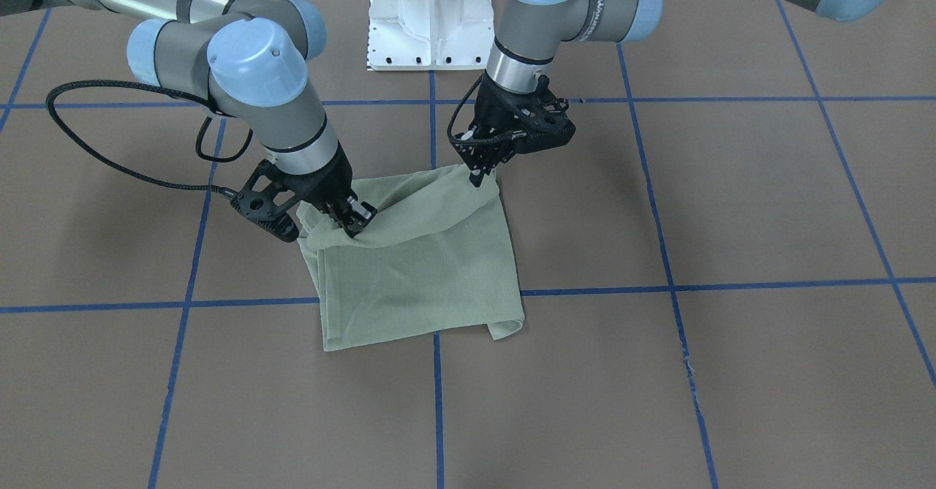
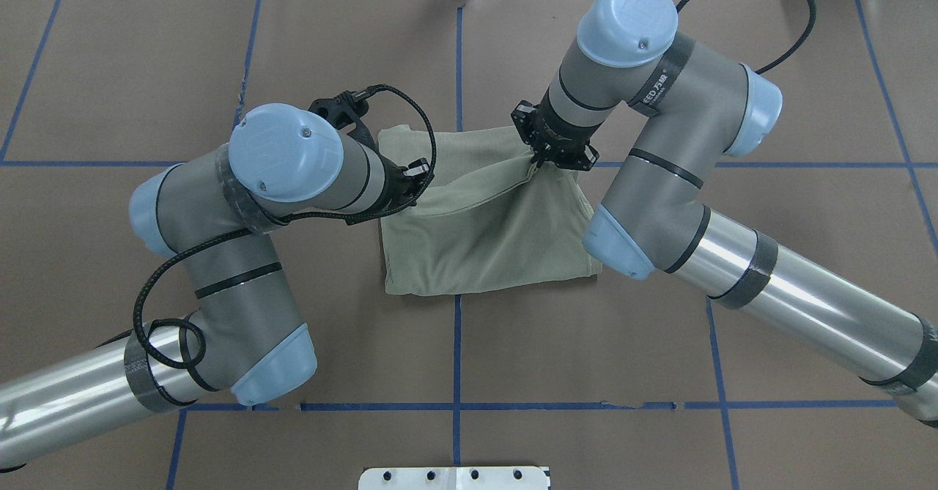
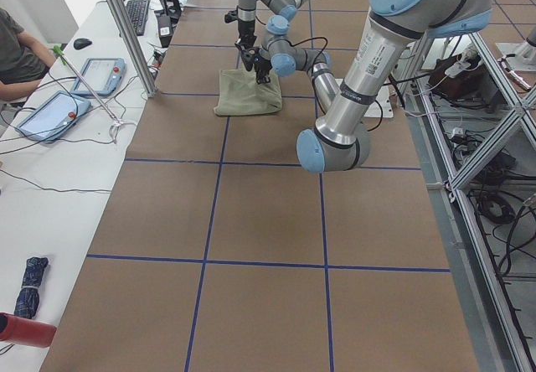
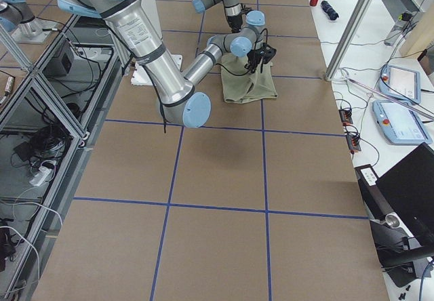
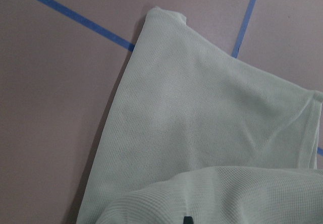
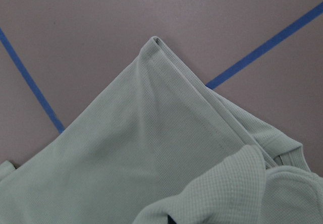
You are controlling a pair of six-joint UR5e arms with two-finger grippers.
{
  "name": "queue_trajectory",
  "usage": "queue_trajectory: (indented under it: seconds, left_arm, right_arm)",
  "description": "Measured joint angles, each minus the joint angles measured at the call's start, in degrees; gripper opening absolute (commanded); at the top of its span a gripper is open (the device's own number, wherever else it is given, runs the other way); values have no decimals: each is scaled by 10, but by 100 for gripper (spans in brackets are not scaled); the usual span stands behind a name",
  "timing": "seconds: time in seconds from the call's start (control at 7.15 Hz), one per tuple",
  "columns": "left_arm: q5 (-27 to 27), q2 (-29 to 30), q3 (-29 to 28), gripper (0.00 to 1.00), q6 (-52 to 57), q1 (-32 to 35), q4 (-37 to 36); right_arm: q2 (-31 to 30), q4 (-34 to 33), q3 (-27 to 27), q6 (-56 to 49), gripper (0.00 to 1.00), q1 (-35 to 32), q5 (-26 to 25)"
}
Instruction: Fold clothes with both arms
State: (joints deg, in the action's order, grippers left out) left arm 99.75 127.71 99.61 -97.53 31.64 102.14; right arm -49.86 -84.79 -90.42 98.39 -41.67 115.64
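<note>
Sage-green knit cloth of the long-sleeved shirt [image 1: 417, 277] is being left flat, already folded into a rectangle, on the brown paper-covered table [image 1: 658, 401] crossed by blue tape lines [image 1: 241, 302]. Farther back, one edge is being held raised by two corners, apparently so that it can be carried over as the next fold. The right gripper [image 1: 355, 222] and left gripper [image 1: 479, 175] are each being pressed together on cloth. White lettering on the right arm's dark band [image 2: 663, 83] is too small to be read, and no logo or tag is being shown on the cloth.
</note>
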Motion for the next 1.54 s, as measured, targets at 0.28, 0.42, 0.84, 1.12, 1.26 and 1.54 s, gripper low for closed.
queue_trajectory:
  seconds: [0.28,0.42,0.84,1.12,1.26,1.54]
  left_arm:
    - [-1,20,-49,0,5,19,26]
    - [-2,39,-79,34,7,30,30]
    - [-3,93,-192,100,67,93,52]
    - [1,96,-224,100,104,122,62]
    - [11,93,-226,100,117,126,63]
    - [60,43,-173,100,180,143,61]
  right_arm:
    - [14,23,44,-1,0,-4,1]
    - [24,27,63,-2,71,-5,1]
    - [54,86,148,-6,100,-21,0]
    - [59,129,193,-16,100,-40,9]
    - [64,135,197,-24,100,-46,23]
    - [61,133,179,-72,100,-54,47]
